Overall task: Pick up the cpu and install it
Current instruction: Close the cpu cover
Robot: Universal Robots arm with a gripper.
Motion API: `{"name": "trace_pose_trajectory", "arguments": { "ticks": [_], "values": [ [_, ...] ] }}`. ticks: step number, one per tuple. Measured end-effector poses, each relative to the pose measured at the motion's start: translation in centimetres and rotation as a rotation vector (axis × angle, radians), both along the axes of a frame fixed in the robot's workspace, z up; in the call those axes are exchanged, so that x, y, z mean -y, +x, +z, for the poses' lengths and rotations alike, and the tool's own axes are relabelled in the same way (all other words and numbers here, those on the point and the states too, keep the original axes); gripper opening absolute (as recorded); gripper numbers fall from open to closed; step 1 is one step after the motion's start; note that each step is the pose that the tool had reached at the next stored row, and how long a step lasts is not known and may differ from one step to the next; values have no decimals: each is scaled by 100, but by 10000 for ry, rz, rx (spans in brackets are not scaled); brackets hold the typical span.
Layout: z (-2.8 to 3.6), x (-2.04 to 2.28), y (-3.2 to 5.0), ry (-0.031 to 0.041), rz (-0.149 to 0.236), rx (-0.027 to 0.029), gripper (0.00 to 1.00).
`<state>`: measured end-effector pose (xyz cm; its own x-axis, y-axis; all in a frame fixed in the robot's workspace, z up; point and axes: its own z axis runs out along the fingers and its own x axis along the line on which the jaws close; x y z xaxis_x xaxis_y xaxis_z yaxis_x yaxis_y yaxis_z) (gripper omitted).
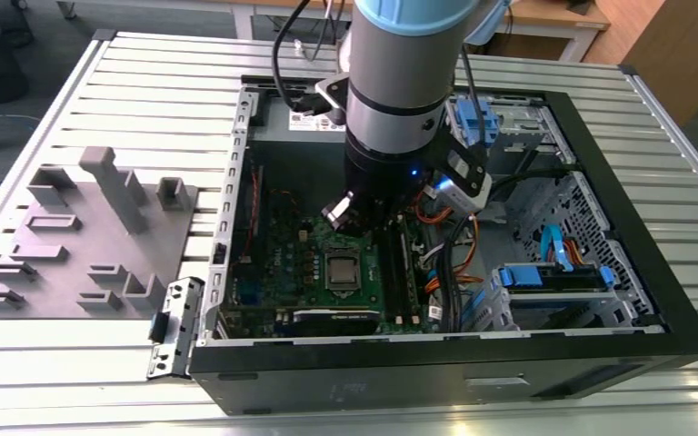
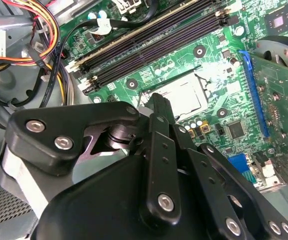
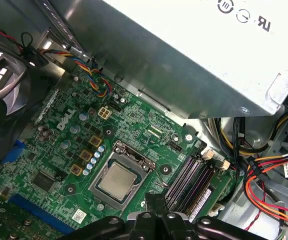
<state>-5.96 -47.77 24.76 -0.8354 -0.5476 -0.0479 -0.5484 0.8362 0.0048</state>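
Observation:
The cpu [image 3: 117, 181], a small square chip with a pale metal top, lies flat inside the silver socket frame [image 3: 133, 155] on the green motherboard [image 3: 58, 150]. In the exterior view the cpu [image 1: 344, 270] sits in the middle of the board, just in front of the arm's wrist [image 1: 380, 195]. My gripper [image 3: 156, 204] hangs above the board beside the socket, near the memory slots [image 3: 189, 180], and does not touch the chip. Its black fingers look shut with nothing between them. In the second wrist view the gripper [image 2: 157, 106] covers part of the socket [image 2: 186, 95].
The board lies in an open black computer case [image 1: 446, 363] on a slatted metal table [image 1: 119, 100]. A power supply box [image 3: 194, 55] overhangs the board. Cable bundles [image 3: 264, 175] and drive bays [image 1: 555, 272] crowd one side, a fan [image 3: 3, 100] the other. A grey fixture block [image 1: 83, 236] stands outside.

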Motion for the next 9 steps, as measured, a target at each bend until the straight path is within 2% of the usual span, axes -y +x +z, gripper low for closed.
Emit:
{"name": "trace_pose_trajectory", "arguments": {
  "ticks": [9],
  "values": [
    [0, -15, 0, -1, 0, 0, 11]
  ]
}}
